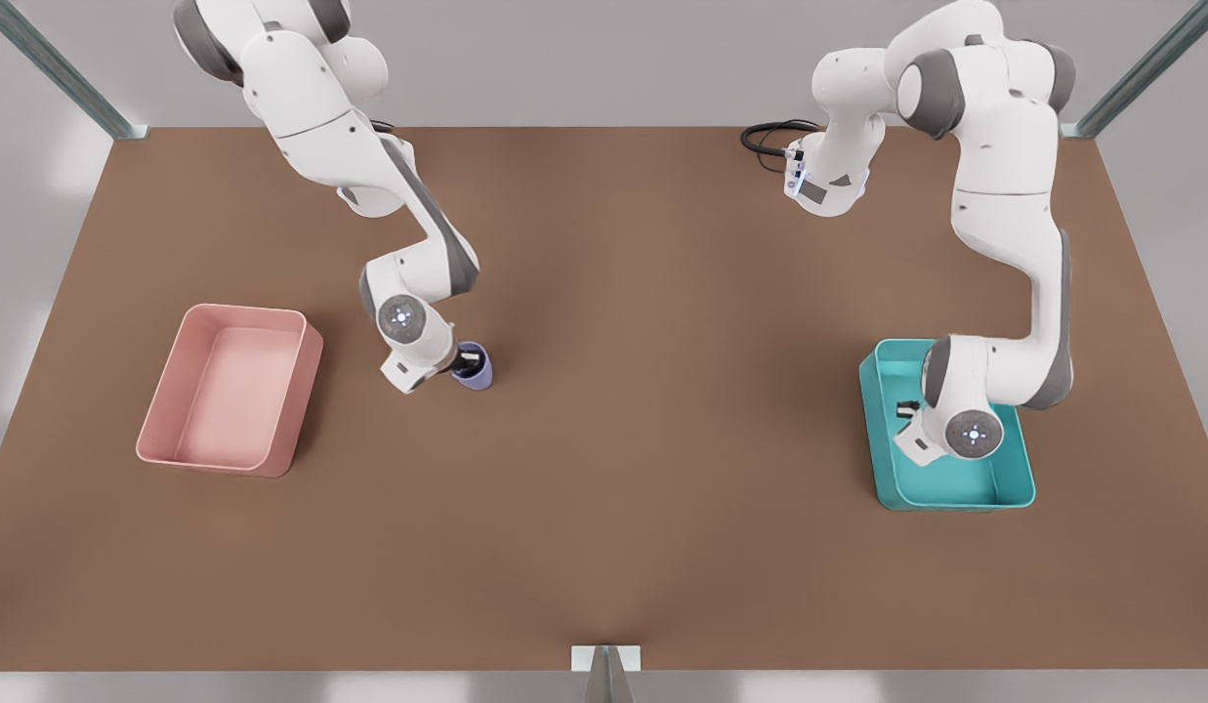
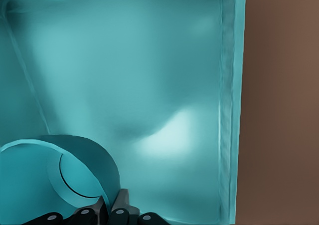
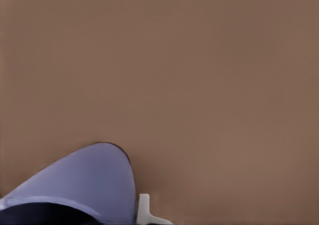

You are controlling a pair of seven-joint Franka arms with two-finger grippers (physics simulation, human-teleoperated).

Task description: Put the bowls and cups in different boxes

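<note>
Teal bowl inside teal box, lavender cup on table (upright), pink box apart.

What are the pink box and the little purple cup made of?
Pink box: probably smooth matte plastic, judging by its thin walls, rounded corners and even colour. Purple cup, at the right gripper: likely plastic too, plain and soft-sheened, though glazed ceramic would look similar.

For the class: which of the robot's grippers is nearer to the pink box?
The right gripper: it is open around the lavender cup's wall just beside the pink box. The left gripper is across the table, over the teal box, holding the teal bowl.
</note>
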